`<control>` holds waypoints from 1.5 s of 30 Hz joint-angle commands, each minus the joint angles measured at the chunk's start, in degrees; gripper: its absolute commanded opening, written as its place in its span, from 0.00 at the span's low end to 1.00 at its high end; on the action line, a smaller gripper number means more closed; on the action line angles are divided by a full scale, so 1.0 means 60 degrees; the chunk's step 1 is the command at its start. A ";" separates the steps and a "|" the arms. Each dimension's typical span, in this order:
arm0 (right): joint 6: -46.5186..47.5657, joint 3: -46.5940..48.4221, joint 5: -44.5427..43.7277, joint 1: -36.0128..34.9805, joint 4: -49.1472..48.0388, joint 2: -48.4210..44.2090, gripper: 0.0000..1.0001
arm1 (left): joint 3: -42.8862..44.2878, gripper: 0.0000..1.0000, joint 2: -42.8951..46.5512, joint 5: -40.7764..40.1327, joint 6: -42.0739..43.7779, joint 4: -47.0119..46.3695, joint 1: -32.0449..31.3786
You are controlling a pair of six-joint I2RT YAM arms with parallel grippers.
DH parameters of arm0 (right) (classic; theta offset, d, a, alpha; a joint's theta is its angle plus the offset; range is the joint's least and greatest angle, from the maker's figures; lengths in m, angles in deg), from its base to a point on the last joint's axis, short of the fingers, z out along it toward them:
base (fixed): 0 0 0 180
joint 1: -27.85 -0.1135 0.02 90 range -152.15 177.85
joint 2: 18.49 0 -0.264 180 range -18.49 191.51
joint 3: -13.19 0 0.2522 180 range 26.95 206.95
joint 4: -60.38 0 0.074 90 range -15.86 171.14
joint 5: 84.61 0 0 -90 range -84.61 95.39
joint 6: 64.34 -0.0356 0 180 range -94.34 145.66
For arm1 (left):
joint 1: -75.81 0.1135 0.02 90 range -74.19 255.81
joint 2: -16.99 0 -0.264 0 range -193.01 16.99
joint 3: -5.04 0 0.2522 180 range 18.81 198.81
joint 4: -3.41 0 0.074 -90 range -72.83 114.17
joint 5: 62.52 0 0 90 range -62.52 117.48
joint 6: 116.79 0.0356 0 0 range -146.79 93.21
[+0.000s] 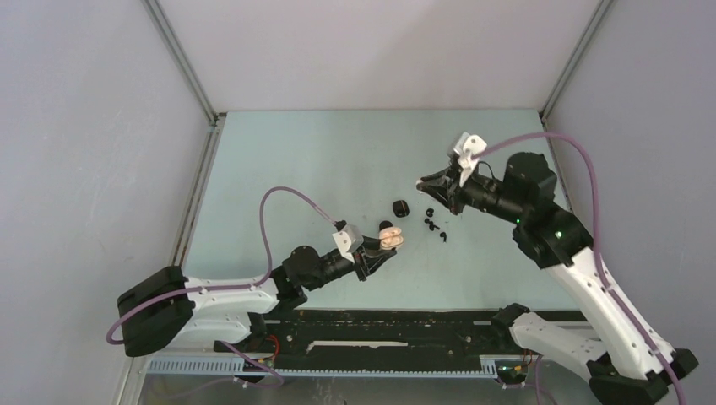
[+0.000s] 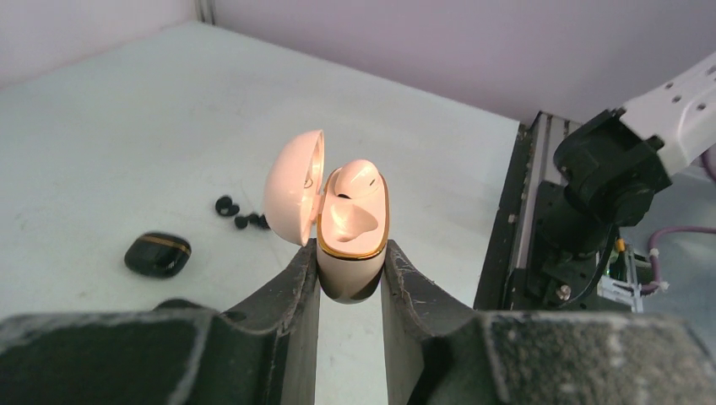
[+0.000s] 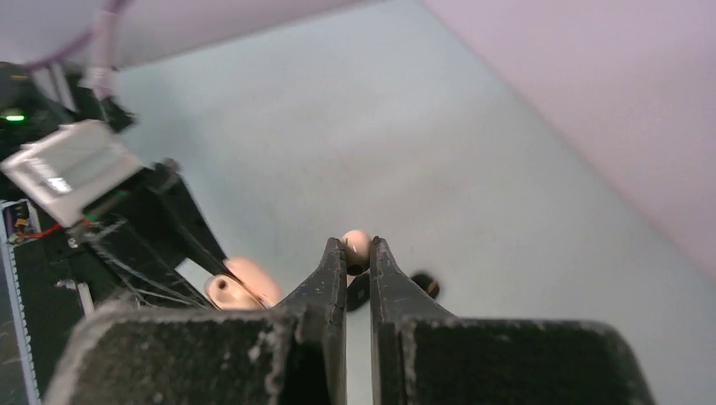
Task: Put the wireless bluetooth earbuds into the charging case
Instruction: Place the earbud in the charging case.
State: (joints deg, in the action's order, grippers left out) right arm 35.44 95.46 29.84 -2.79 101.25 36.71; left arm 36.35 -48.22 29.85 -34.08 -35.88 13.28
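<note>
My left gripper is shut on the lower body of a pale pink charging case, held off the table. Its lid hangs open to the left, and one pink earbud sits in it. In the top view this case is at centre, with the left gripper to its left, slightly below. My right gripper is shut on a small pale pink earbud at its fingertips. It hovers above and to the right of the case, apart from it; from above the right gripper is seen.
A closed black case with a gold band lies on the table between the grippers. Several loose black earbuds lie just right of it, also seen from the left wrist as black earbuds. Walls enclose the table on three sides.
</note>
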 commanded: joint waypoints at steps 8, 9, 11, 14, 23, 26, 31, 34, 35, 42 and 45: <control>0.1220 -0.3484 -0.0293 -0.2591 -0.5136 -0.2898 0.00 | 0.0610 0.00 0.0220 0.0451 0.0022 -0.1763 -0.0053; 0.1262 -0.3593 -0.0341 -0.2842 -0.5261 -0.2941 0.00 | 0.0594 0.00 0.0245 0.0459 0.0004 -0.1858 -0.0053; 0.1365 -0.3793 -0.0600 -0.3310 -0.5550 -0.2928 0.00 | 0.0600 0.00 0.0237 0.0547 -0.0082 -0.2053 -0.0053; 0.1544 -0.4305 -0.0935 -0.3831 -0.6239 -0.2901 0.00 | 0.0633 0.00 0.0212 0.0627 -0.0263 -0.2241 -0.0065; 0.1293 -0.5003 -0.1322 -0.4151 -0.7369 -0.2717 0.00 | 0.0606 0.00 0.0484 0.0547 -0.0313 -0.2260 -0.0082; 0.1351 -0.5241 -0.1250 -0.4301 -0.7721 -0.2689 0.00 | 0.0632 0.00 0.0433 0.0585 -0.0321 -0.2259 -0.0083; 0.1492 -0.5487 -0.1192 -0.4451 -0.7990 -0.2640 0.00 | 0.0593 0.00 0.0464 0.0564 -0.0323 -0.2259 -0.0098; 0.1555 -0.5578 -0.1135 -0.4501 -0.7965 -0.2613 0.00 | 0.0549 0.00 0.0521 0.0517 -0.0283 -0.2252 -0.0101; 0.1573 -0.5598 -0.1131 -0.4511 -0.7942 -0.2603 0.00 | 0.0537 0.00 0.0530 0.0502 -0.0267 -0.2258 -0.0098; 0.1609 -0.5714 -0.1328 -0.4521 -0.7885 -0.2433 0.00 | 0.0435 0.00 0.0613 0.0498 -0.0164 -0.2260 -0.0097; 0.1543 -0.5757 -0.1299 -0.4541 -0.7925 -0.2371 0.00 | 0.0403 0.00 0.0629 0.0532 -0.0142 -0.2252 -0.0097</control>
State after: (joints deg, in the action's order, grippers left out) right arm 44.53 61.19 22.96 -29.67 56.75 22.22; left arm 38.90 -45.77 32.75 -35.76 -46.57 13.02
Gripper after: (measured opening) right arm 0.062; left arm 0.298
